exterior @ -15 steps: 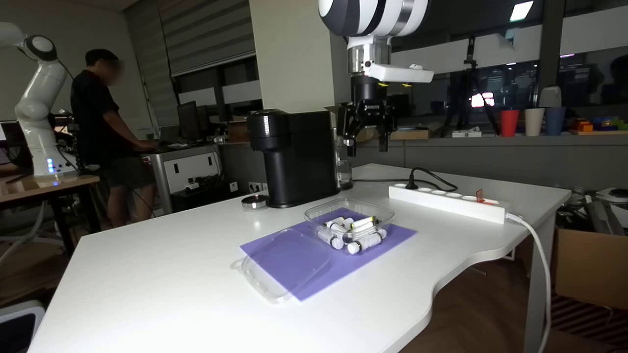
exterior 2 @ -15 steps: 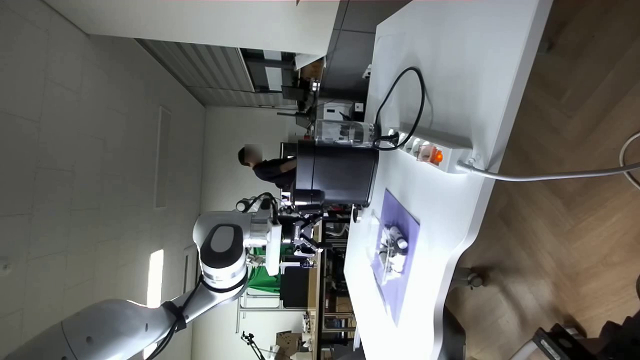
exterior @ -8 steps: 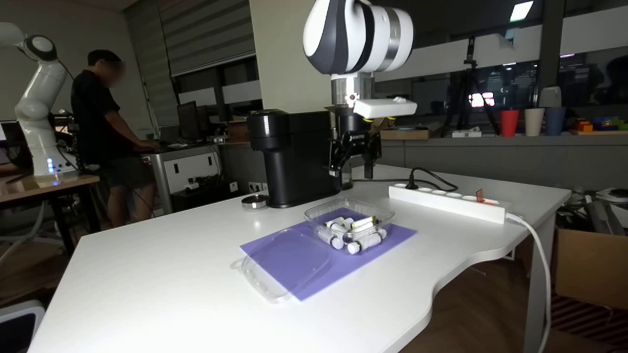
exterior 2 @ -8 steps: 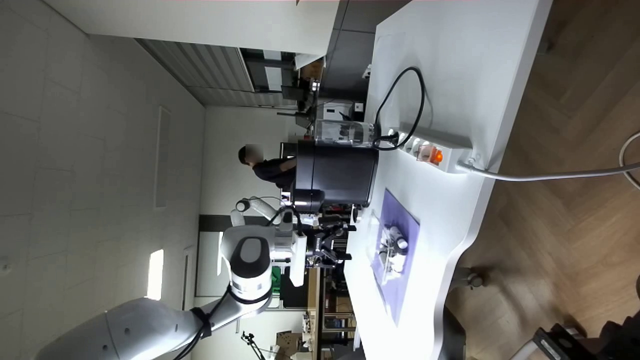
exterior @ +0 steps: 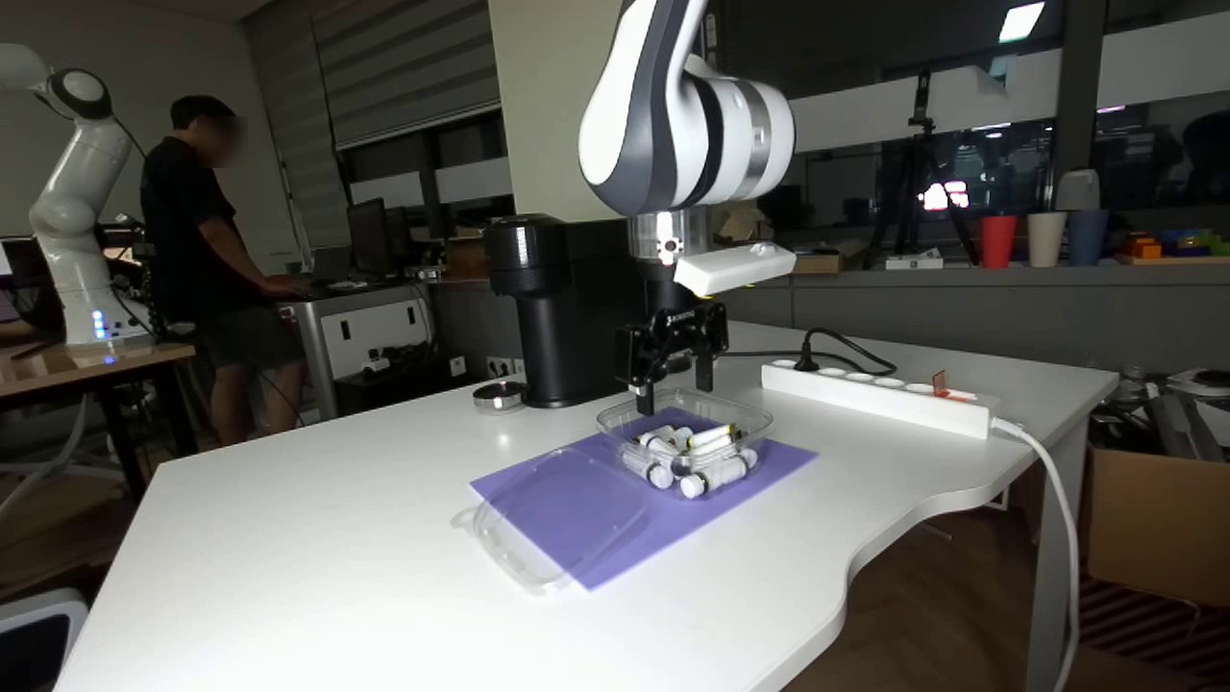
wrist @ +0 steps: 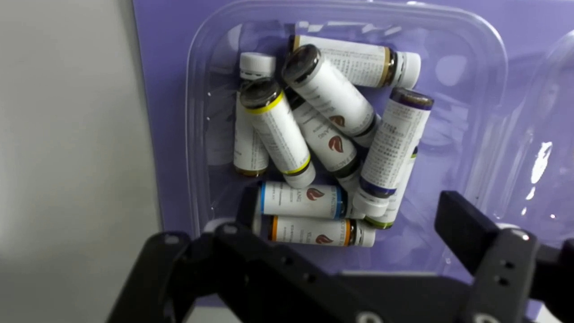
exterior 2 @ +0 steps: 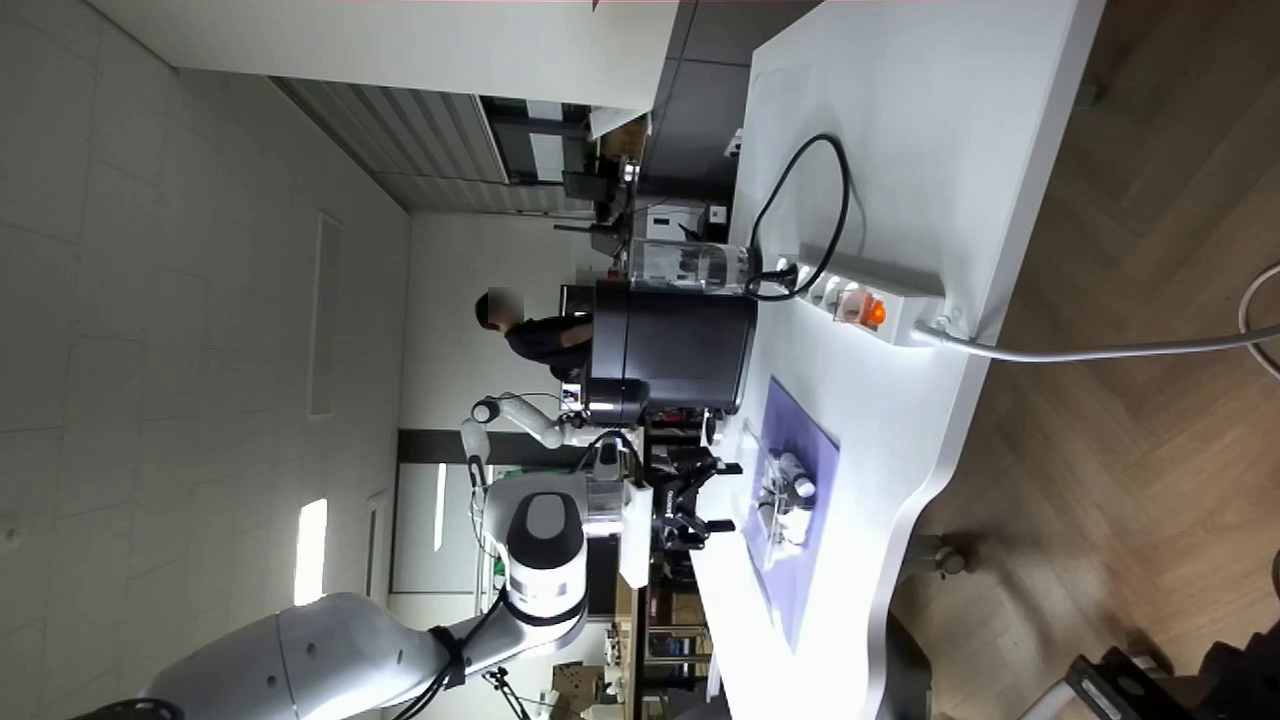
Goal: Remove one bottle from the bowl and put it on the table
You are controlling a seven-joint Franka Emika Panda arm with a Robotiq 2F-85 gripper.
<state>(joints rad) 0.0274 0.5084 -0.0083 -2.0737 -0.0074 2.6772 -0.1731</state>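
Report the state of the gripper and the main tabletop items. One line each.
Gripper: open, holding nothing.
Bottles: lying jumbled, some across others, capped where tops show.
Clear bowl: uncovered.
Purple mat: flat.
Lid: off, lying partly on the mat.
Power strip: black plug inserted; power unclear.
Black machine: upright; power unclear.

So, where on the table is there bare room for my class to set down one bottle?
On the table, bare patches lie between the purple mat and the table's curved edge, between mat and power strip, and beyond the clear lid, away from the bowl. It is crowded inside the bowl, where bottles overlap.
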